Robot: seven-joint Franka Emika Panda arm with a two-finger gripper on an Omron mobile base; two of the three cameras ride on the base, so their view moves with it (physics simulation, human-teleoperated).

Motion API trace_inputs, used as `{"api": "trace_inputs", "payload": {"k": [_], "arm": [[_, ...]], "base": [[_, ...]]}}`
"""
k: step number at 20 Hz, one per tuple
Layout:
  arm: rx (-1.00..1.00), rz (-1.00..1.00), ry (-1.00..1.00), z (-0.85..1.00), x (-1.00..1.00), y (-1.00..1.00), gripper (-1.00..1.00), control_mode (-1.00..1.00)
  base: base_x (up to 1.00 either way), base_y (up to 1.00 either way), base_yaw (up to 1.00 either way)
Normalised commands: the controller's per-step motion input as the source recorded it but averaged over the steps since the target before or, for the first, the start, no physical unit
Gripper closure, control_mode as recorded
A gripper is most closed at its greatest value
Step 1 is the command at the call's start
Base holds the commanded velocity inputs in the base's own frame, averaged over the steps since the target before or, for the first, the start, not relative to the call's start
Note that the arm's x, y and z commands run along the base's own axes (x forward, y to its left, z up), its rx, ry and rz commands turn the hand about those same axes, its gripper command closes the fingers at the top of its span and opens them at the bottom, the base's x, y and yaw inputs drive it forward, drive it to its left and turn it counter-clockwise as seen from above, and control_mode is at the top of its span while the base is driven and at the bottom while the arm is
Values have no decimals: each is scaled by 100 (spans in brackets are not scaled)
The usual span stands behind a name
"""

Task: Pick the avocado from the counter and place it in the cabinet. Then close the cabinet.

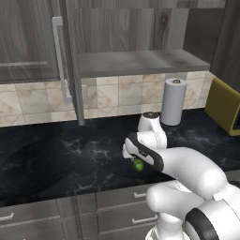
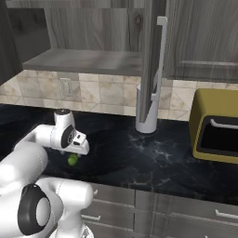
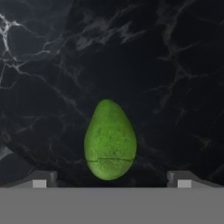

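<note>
The gripper (image 3: 111, 180) hangs spread wide over the avocado (image 3: 110, 141), which lies on the counter (image 3: 175, 65) centred between its fingertips. This looks like the pick step: descend, pinch, then lift toward the open cabinet (image 1: 140, 61) up behind.

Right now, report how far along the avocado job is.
Nothing is finished yet. The avocado lies on the counter, and the gripper hovers just above it, fingers spread wide to either side, not closed on it. Left: grasp it, lift it to the shelf of the open cabinet, then shut the doors.
</note>
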Motion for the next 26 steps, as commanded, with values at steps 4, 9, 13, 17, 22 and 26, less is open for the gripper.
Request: {"api": "trace_inputs", "payload": {"k": [4,9,13,17,22,26], "arm": [[0,0,2,-32,-3,0,-100,-100],[0,0,1,-31,0,0,-100,-100],[0,0,0,-30,0,0,-100,-100],[0,0,0,-29,3,0,-100,-100],[0,0,1,-33,12,0,-100,-100],[0,0,1,-45,0,3,100,-100]], "base": [[0,0,0],[0,0,0],[0,0,0],[0,0,0],[0,0,0],[0,0,0]]}}
